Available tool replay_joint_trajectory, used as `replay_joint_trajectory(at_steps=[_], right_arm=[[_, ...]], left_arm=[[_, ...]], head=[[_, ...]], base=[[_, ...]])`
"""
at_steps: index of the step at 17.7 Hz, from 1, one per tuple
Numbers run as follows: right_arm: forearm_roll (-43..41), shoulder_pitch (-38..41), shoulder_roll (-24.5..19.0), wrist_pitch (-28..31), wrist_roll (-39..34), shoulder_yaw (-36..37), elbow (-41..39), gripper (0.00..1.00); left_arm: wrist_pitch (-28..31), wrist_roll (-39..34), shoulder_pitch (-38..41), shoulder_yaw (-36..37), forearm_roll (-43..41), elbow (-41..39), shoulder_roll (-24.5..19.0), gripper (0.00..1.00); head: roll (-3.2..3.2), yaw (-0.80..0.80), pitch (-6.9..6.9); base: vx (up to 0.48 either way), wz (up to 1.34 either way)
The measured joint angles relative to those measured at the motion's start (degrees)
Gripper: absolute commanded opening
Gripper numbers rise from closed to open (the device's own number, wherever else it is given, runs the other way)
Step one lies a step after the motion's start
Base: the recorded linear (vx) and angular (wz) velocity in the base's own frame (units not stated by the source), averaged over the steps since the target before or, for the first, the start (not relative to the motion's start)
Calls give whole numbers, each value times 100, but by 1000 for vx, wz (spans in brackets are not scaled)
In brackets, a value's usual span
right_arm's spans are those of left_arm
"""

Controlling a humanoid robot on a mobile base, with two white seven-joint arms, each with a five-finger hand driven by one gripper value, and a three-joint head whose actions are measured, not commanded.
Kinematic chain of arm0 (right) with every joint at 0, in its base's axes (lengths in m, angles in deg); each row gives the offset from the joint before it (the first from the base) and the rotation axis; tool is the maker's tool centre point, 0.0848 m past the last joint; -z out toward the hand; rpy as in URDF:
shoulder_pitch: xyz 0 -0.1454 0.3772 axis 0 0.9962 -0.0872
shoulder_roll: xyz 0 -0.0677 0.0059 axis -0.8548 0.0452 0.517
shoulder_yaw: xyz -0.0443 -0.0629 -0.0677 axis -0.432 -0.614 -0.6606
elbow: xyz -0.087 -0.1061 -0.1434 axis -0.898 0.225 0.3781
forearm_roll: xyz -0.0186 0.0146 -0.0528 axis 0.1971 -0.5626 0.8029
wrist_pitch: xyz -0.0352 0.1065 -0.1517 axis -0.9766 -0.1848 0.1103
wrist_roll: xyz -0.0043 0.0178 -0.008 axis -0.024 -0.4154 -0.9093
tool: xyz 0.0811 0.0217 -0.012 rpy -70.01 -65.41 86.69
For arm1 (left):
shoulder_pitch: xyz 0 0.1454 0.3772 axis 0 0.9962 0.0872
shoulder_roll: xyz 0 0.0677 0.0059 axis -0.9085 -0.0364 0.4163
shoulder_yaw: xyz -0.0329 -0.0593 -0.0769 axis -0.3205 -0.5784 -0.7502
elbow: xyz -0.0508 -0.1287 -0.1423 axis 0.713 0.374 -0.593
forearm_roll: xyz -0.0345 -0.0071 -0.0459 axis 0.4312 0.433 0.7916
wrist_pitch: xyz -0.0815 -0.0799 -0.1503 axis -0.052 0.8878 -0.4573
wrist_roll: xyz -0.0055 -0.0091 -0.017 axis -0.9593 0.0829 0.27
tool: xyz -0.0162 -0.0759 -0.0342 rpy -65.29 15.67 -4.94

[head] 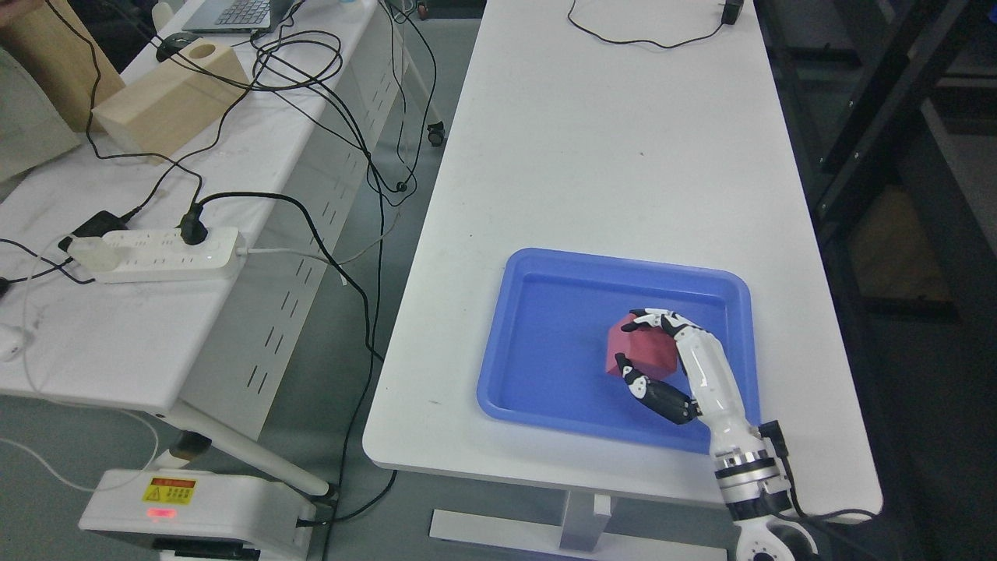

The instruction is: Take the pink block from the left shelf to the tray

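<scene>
While our right hand (662, 362) clamps the pink block (642, 347) over the blue tray (545, 343), we judge it light, rigid, best held across opposite flat faces.

Right hand (685, 366) over blue tray (545, 273), fingers (650, 318) wrapped around pink block (640, 351), white table (607, 140)

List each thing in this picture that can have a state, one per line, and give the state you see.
right hand: fingers curled around the pink block, inside the tray
pink block: held, low over the tray floor; contact with it cannot be told
blue tray: flat on the white table, holding only the block
power strip: one black plug in
laptop: open
left hand: not in view
</scene>
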Motion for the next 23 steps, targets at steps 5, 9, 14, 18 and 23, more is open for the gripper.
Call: replay_joint_trajectory(at_steps=[5, 9, 14, 18, 23], right_arm=[[-43, 22, 0, 187, -7, -30, 6, 53], [-257, 39, 0, 274, -46, -35, 12, 66], [-901, 71, 68, 348, -86, -35, 16, 95], [-1543, 95, 182, 286, -91, -21, 17, 99], [-2464, 126, 306, -226, -100, 53, 12, 99]], left_arm=[[0, 0, 0, 0, 0, 0, 0, 100], [0, 0, 0, 0, 0, 0, 0, 100], [0, 0, 0, 0, 0, 0, 0, 100], [0, 0, 0, 0, 0, 0, 0, 100], [0, 0, 0, 0, 0, 0, 0, 100]], head=[[0, 0, 0], [0, 0, 0], [0, 0, 0], [0, 0, 0], [0, 0, 0]], base=[[7, 0], [0, 0], [0, 0], [0, 0], [0, 0]])
